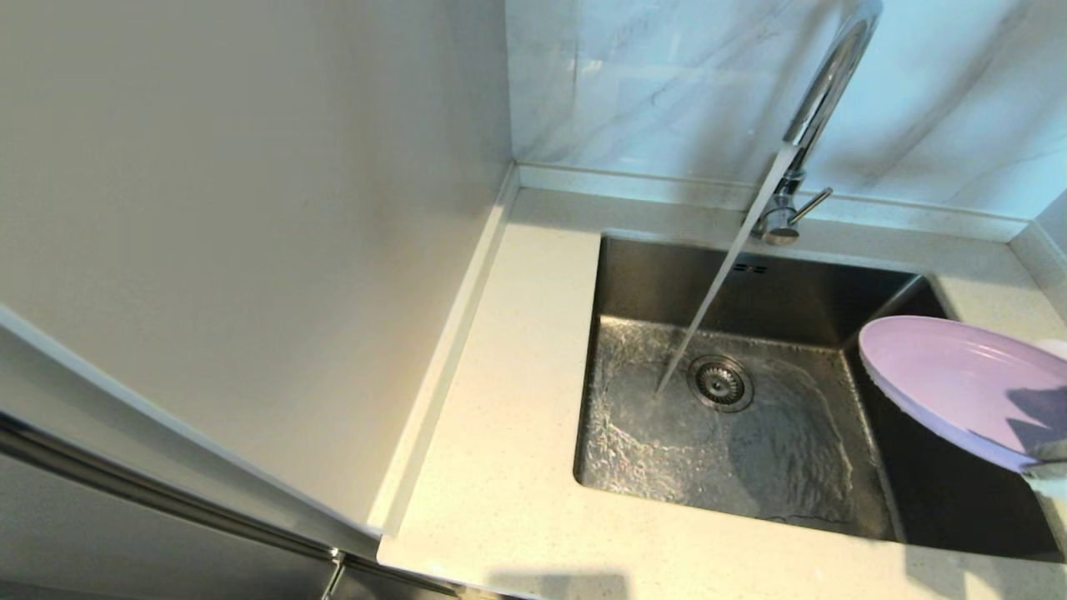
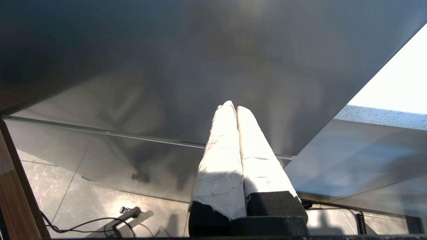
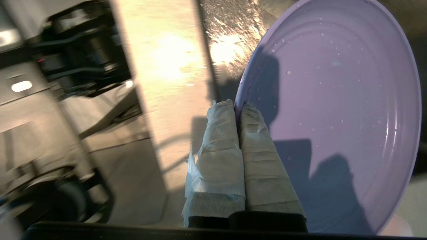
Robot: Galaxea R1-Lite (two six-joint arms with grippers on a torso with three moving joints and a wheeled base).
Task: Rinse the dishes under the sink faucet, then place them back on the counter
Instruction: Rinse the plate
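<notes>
Head view: lavender plate (image 1: 959, 379), droplet-speckled, tilted over the basin's (image 1: 834, 287) right edge, rim pinched in right jaws (image 3: 237, 106); left jaws (image 2: 232, 108) closed, empty.

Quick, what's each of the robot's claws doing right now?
Left gripper: shut, holding nothing, parked off to the side, out of the head view.
Right gripper: shut on the rim of the purple plate, held tilted over the sink's right side.

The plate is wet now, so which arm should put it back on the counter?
The right. Its gripper is shut on the plate rim, holding it above the sink's right side, with the counter close by. The left gripper is shut, holds nothing and is down by a cabinet, away from the sink.
</notes>
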